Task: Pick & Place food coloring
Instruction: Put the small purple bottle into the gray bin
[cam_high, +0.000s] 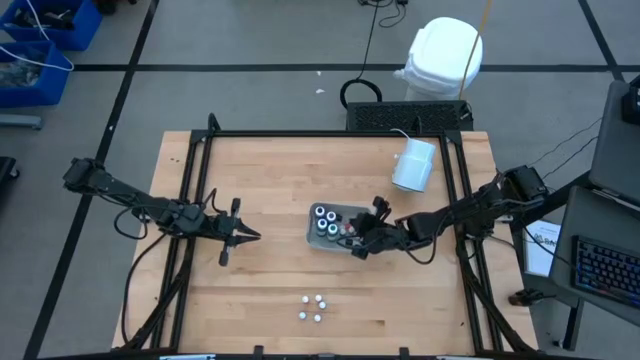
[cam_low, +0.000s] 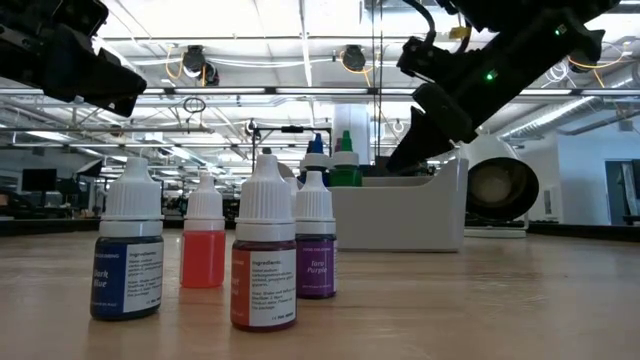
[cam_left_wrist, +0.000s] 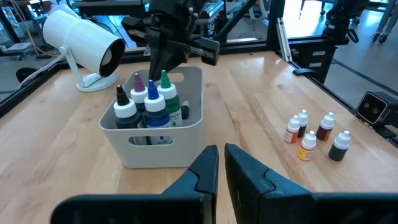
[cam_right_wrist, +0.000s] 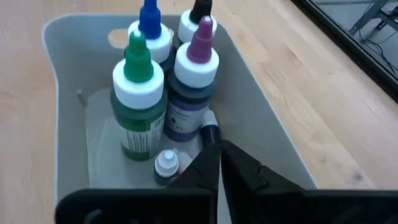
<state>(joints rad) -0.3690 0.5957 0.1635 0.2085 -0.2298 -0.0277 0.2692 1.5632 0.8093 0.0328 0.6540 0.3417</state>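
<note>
- Wooden surface (cam_high: 270, 280) inside a black frame, with a workshop hall behind it in the low view; most of the wood lies bare, above all on the left half and along the near edge.
- Left claw (cam_high: 252, 235) hangs over bare wood left of centre, well apart from everything; its fingers (cam_left_wrist: 202, 171) are nearly together, a thin slit between them, holding nothing.
- Five small bottles (cam_high: 312, 307) stand loose in a tight cluster near the front edge, upright, white-capped; in the low view four read as blue (cam_low: 128, 262), red (cam_low: 204, 242), dark red (cam_low: 265, 268) and purple (cam_low: 315, 246). Open wood surrounds the cluster on every side.
- Tray (cam_high: 312, 232), a pale rectangular tub, sits at mid-surface. In its left end four bigger bottles stand packed upright: green tip (cam_right_wrist: 138, 106), blue tip (cam_right_wrist: 150, 28), purple tip (cam_right_wrist: 198, 74), black tip (cam_right_wrist: 198, 18).
- One tiny white-capped bottle (cam_right_wrist: 165, 167) sits on the tray floor beside the green one, just in front of the right claw's tips; part of the floor beside it is bare.
- Right claw (cam_high: 362, 238) reaches down into the tray's right end, fingers (cam_right_wrist: 208, 165) narrow, almost touching; I cannot tell whether anything is pinched between them.
- White lamp stands toward the back right, well clear of the tray.
</note>
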